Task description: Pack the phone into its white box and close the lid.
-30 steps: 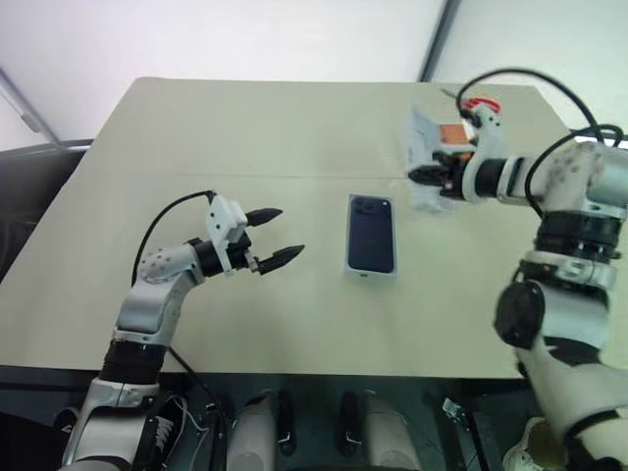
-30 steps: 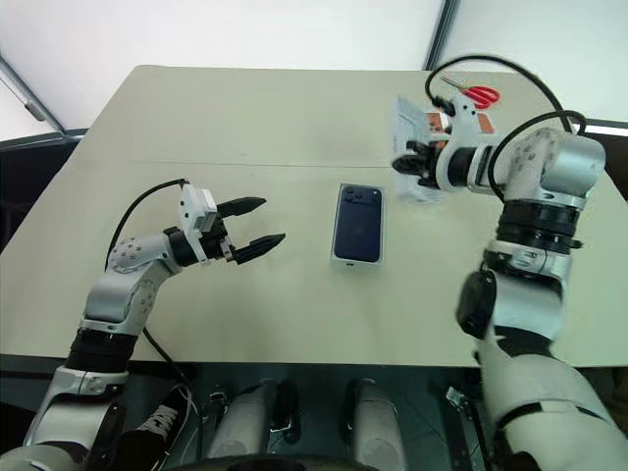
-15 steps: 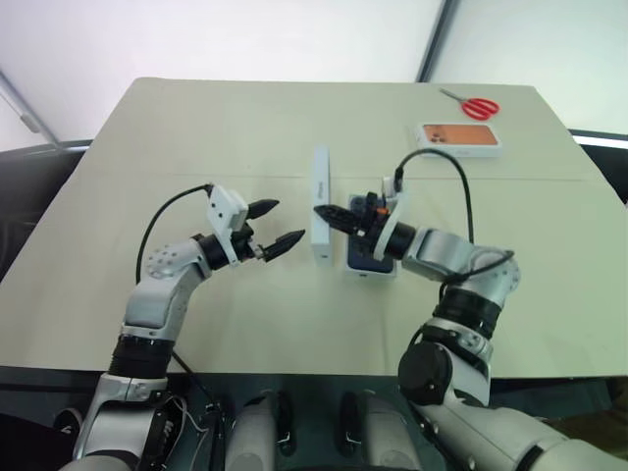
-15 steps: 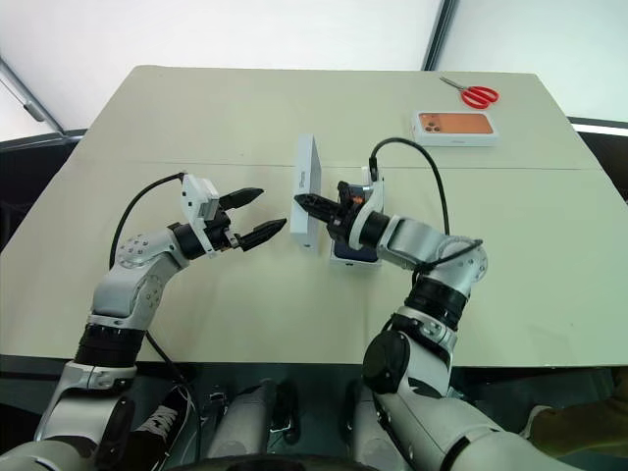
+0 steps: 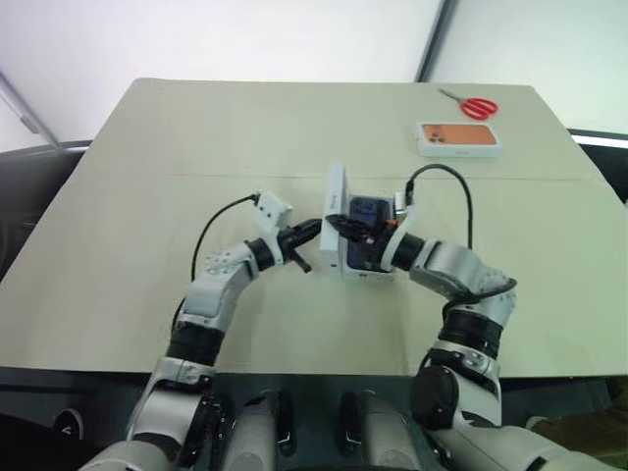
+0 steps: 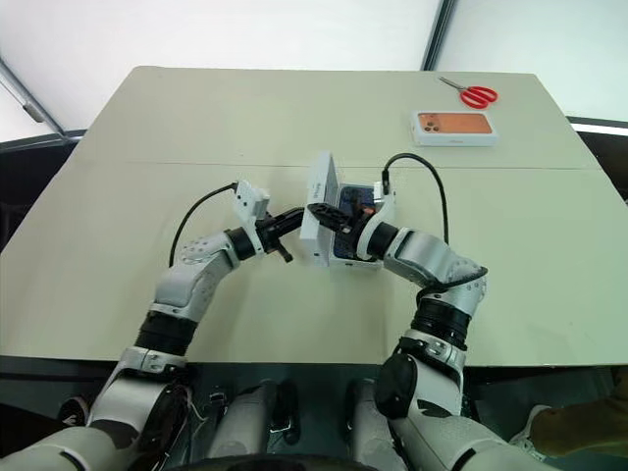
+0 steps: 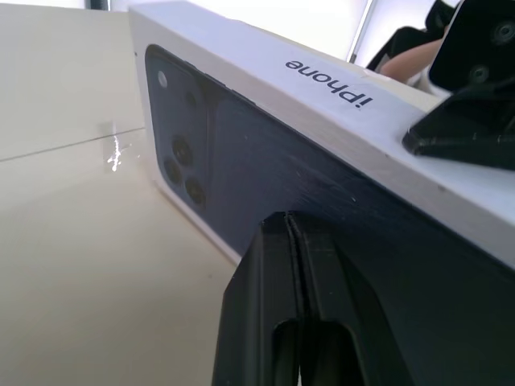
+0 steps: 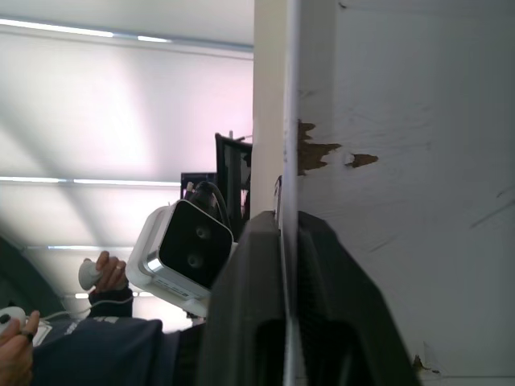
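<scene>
1. Nearest to us, the left gripper (image 5: 312, 232) is now pressing its two fingers together. A moment ago it was spread wide and standing well apart from the lid (image 5: 335, 201). Now it is coming in from the left, and its closed tips are resting at the lid's dark outer face, as far as we can judge touching it.
2. The right gripper (image 5: 343, 228) is still pinching the lid's thin wall between its fingers, from the other side.
3. The lid itself is changing too. Half a second ago it was standing upright on its long edge, beside the phone (image 5: 371, 209). Now it is closer to the phone, still roughly upright.
4. We are reading this as the start of the closing step: the right gripper is guiding the lid, and the closed left gripper is placed to push it down like a door.
5. Just behind the grippers, the phone is lying flat inside the white box (image 5: 369, 276) on the table (image 5: 147, 177), lenses toward the far side. It is directly under the right gripper and partly covered by it, so we think the packing is done and only the closing remains.
6. Far away on the right, another box with an orange picture (image 5: 458, 137) and red scissors (image 5: 478, 105) are lying untouched.
</scene>
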